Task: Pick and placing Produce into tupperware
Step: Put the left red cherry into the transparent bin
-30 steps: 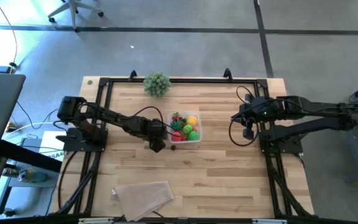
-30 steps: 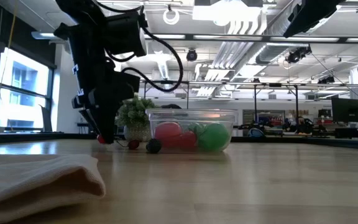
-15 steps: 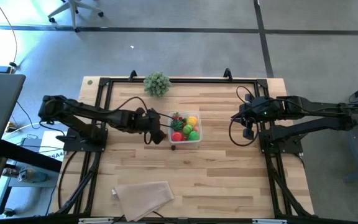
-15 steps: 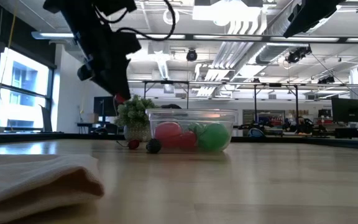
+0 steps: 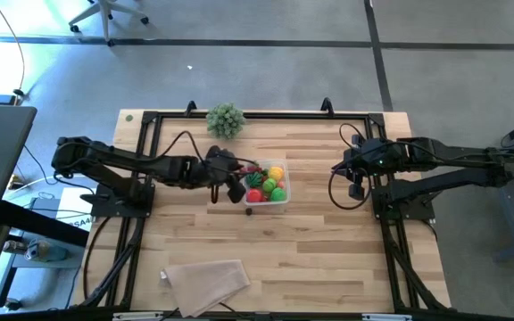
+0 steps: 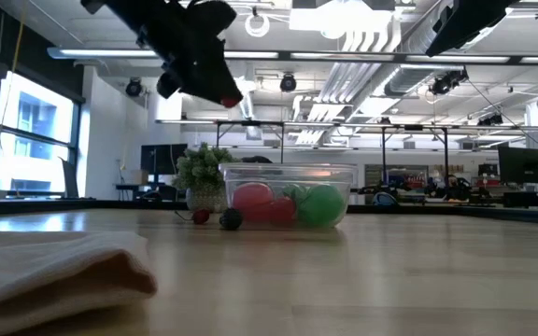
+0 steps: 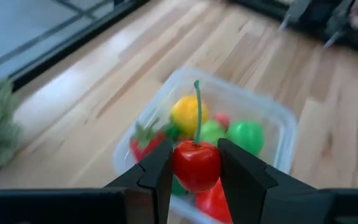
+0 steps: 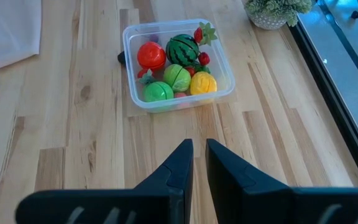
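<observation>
The clear tupperware [image 5: 287, 184] stands mid-table, holding several toy fruits: a striped watermelon ball [image 8: 182, 48], a red tomato [image 8: 151, 55], green and yellow pieces. My left gripper [image 5: 236, 185] hovers above the container's left edge, shut on a red cherry [image 7: 196, 165] with a green stem. In the low view the left gripper [image 6: 222, 91] is well above the container [image 6: 288, 174]. My right gripper [image 8: 195, 155] waits shut at the table's right side, touching nothing. A small dark piece [image 6: 231, 219] and a small red piece [image 6: 201, 217] lie on the table by the container. My left gripper pinches the cherry's round red body [image 7: 180, 167] between its two fingers, one on each side. The green stem [image 7: 197, 112] sticks out past the fingertips. The cherry is lifted clear, high above the table and over the container's left edge.
A bushy grey-green plant [image 5: 226, 119] stands near the far edge. A folded beige cloth [image 5: 205, 278] lies near the near edge. A black frame [image 5: 150, 160] borders the wooden tabletop.
My left gripper, shut on the cherry throughout, has risen from the table beside the container's near-left corner. It has moved up, a little toward the far edge and right, and now hangs over the container's left edge. The cherry is lifted clear.
</observation>
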